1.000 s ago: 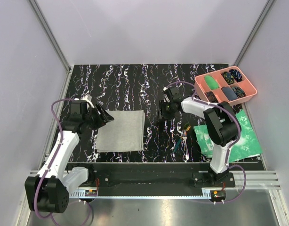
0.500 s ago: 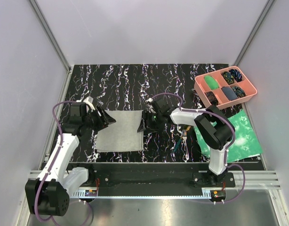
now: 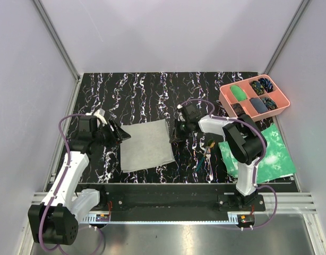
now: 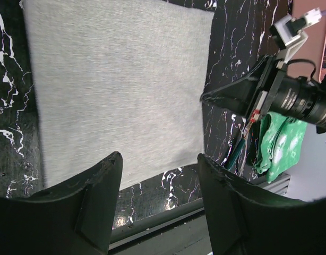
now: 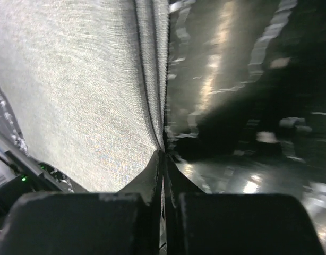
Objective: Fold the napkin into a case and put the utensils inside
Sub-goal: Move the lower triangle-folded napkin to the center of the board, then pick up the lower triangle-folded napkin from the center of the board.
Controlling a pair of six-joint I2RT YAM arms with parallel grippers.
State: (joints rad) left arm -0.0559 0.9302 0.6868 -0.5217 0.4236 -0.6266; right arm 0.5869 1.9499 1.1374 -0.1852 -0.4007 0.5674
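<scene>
Far right, the pink tray point(image 3: 222, 99) has every compartment filled: a green piece point(image 3: 238, 93) in one, dark patterned bits point(image 3: 261, 85) in others (too small to name). The napkin point(image 3: 146, 144) lies flat and skewed mid-table, with the utensils point(image 3: 208, 154) to its right beside the green-and-white sheet point(image 3: 274, 154). The overhead view can't settle the fingertips, but the right wrist camera shows the right gripper point(image 5: 163, 155) pinched tight on the napkin's edge, and the left wrist camera shows the left gripper point(image 4: 159, 159) spread wide at the cloth's left side, holding nothing.
</scene>
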